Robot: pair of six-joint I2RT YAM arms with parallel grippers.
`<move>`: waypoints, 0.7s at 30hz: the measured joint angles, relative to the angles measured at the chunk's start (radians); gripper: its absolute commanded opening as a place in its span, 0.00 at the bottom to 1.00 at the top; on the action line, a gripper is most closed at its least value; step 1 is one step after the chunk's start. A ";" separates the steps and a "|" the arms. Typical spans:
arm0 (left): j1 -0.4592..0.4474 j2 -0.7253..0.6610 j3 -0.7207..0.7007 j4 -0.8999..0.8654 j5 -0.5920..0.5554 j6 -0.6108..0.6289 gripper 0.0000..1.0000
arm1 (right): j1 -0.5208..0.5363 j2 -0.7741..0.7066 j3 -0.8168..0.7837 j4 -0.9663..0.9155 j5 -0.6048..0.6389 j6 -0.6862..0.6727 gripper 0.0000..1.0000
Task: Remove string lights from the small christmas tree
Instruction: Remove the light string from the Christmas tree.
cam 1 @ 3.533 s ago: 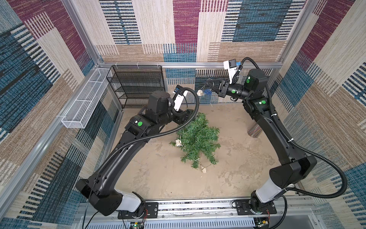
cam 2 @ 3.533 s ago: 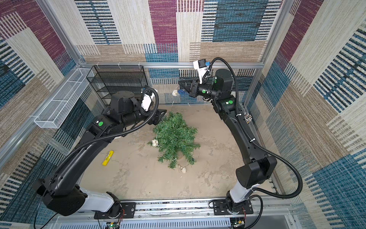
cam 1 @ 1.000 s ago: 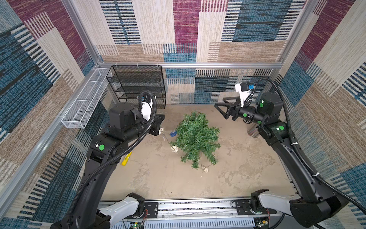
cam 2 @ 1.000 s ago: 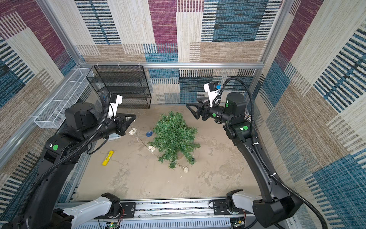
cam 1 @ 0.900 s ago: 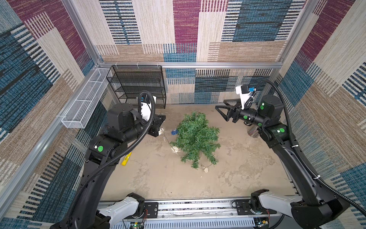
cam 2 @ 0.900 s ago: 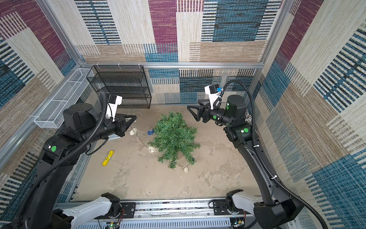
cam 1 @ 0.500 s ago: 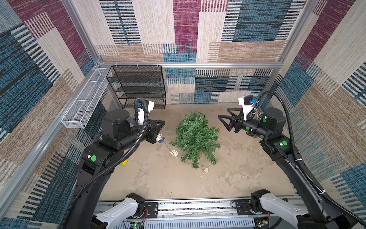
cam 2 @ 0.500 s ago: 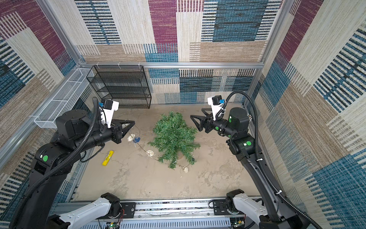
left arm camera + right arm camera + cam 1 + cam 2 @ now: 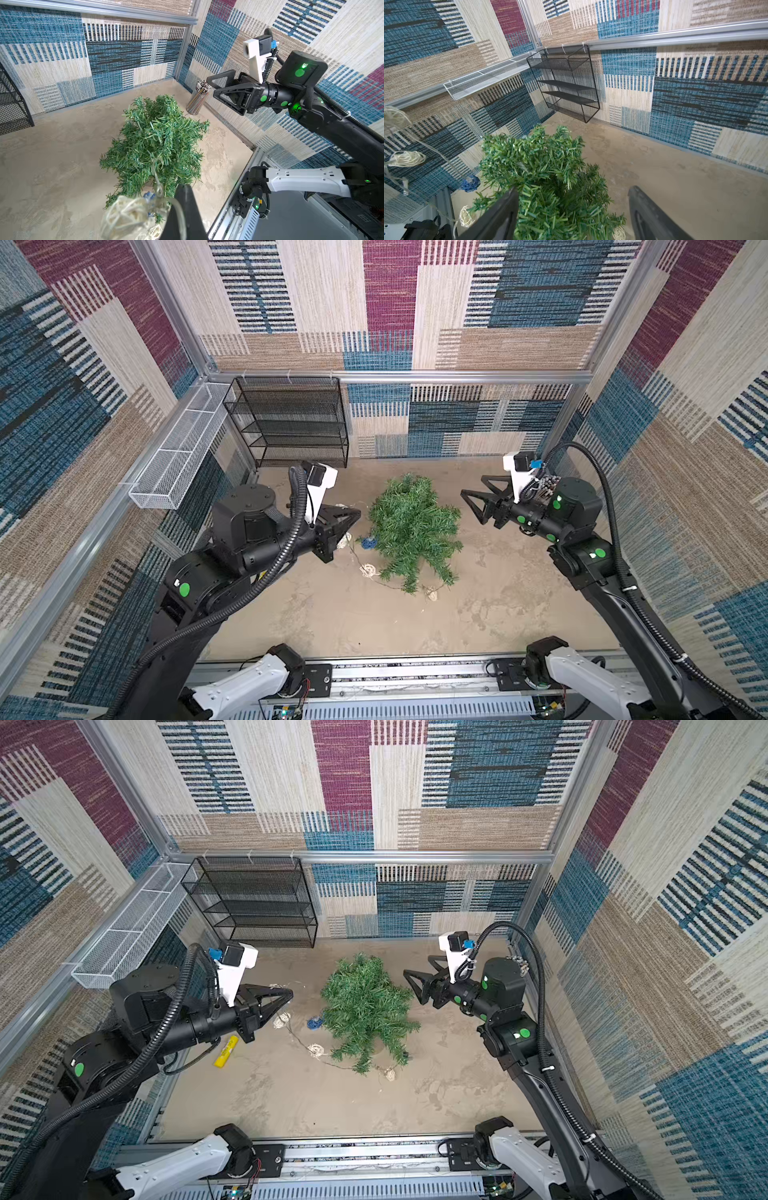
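The small christmas tree stands between the two grippers, its tip leaning toward the back wall, while the string lights trail from the left gripper across the floor to the tree's base. The left gripper is clamped on the string lights near a cream ball; the right gripper gapes wide and empty just beside the tree. A yellow marker lies below the left gripper, a cup of pencils behind the right gripper, a black wire shelf at the back wall; no writing is legible.

Sandy tabletop, small christmas tree standing, string lights trailing, yellow marker, pencil cup
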 measured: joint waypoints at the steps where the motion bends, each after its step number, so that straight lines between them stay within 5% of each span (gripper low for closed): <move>1: -0.013 0.003 0.000 0.000 -0.004 0.000 0.00 | 0.003 -0.006 -0.007 -0.003 0.010 0.001 0.85; 21: -0.333 0.244 0.282 -0.005 -0.108 0.075 0.00 | 0.032 -0.092 -0.008 -0.054 -0.031 -0.035 0.88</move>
